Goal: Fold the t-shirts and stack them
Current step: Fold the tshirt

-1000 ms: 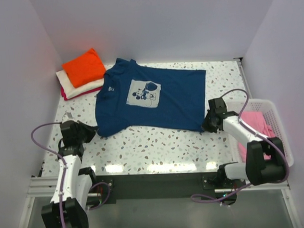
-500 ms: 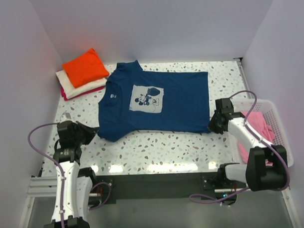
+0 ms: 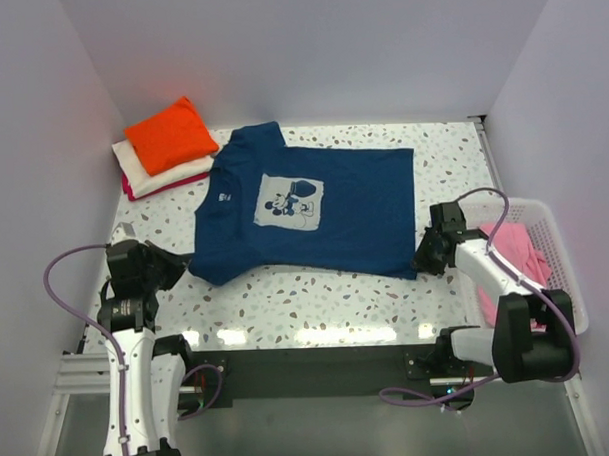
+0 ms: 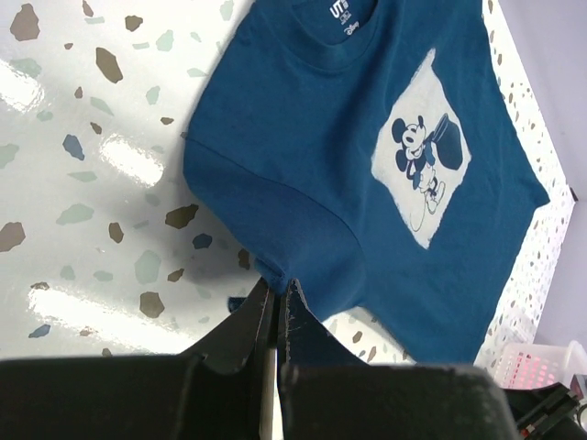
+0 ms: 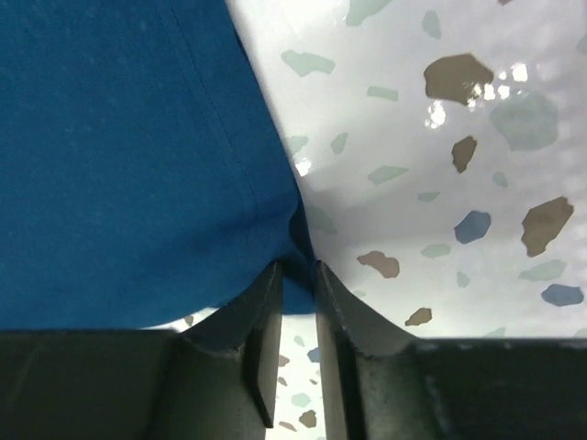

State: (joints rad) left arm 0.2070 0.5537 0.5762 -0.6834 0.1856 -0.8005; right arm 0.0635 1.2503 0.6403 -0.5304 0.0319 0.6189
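The navy t-shirt [image 3: 314, 213] with a pale cartoon print lies spread flat in the middle of the table, collar to the left. My left gripper [image 3: 176, 264] is shut on its near sleeve edge [image 4: 275, 280]. My right gripper [image 3: 422, 261] is opening at its near hem corner [image 5: 298, 261]. An orange folded t-shirt [image 3: 168, 133] tops a stack with a cream one [image 3: 168, 175] and a magenta one [image 3: 143, 190] at the back left. A pink t-shirt [image 3: 515, 249] lies in the basket at the right.
A white slotted basket [image 3: 557, 241] stands at the right table edge, beside my right arm. White walls close in the left, back and right. The terrazzo table [image 3: 327, 297] shows in front of the shirt.
Both grippers have pulled the navy t-shirt toward the near edge and apart, and it now lies flatter and straighter. My left arm has drawn back to the left.
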